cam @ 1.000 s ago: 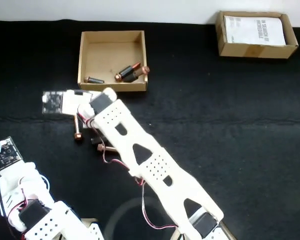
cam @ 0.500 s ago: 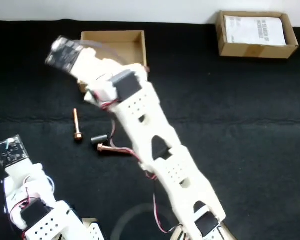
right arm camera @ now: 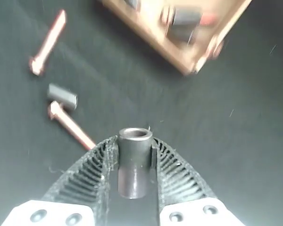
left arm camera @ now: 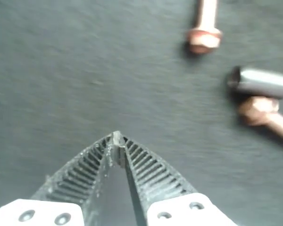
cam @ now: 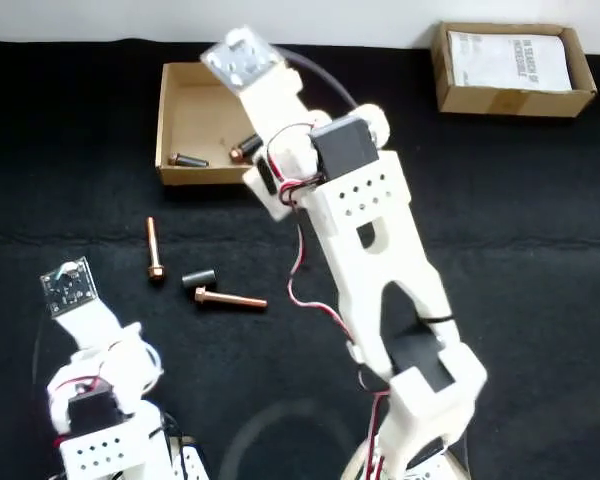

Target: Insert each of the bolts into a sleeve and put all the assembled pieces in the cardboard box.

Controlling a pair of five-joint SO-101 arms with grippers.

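So the right gripper (right arm camera: 134, 141) is clamped on a dark sleeve (right arm camera: 134, 172). It holds the sleeve upright with the open bore pointing away from the wrist, up over the black table (cam: 500, 260) just off the near corner of the cardboard box (cam: 166, 120). A few finished pieces (cam: 246, 150) are already lying in that box.

The left gripper (left arm camera: 116, 139) is pinched together with nothing in it. It hangs low over the table, near the leftover parts. Those are a lone bolt (cam: 152, 248), a second bolt (cam: 230, 298) and a loose sleeve (cam: 198, 278) sitting right by the second bolt's head. I can't tell if those two actually touch.

My read: we're mid-assembly, with one sleeve in hand and no bolt for it yet. That makes two bolt-and-sleeve pairs left before the job's done.

For the next move, I'd say the left gripper has to spread its fingers, come down on one bolt and grab it near the head. The lone bolt looks easier since nothing crowds it. Then the tip has to line up dead-on with the sleeve's bore, and that hole is narrow, so any tilt will probably jam it.
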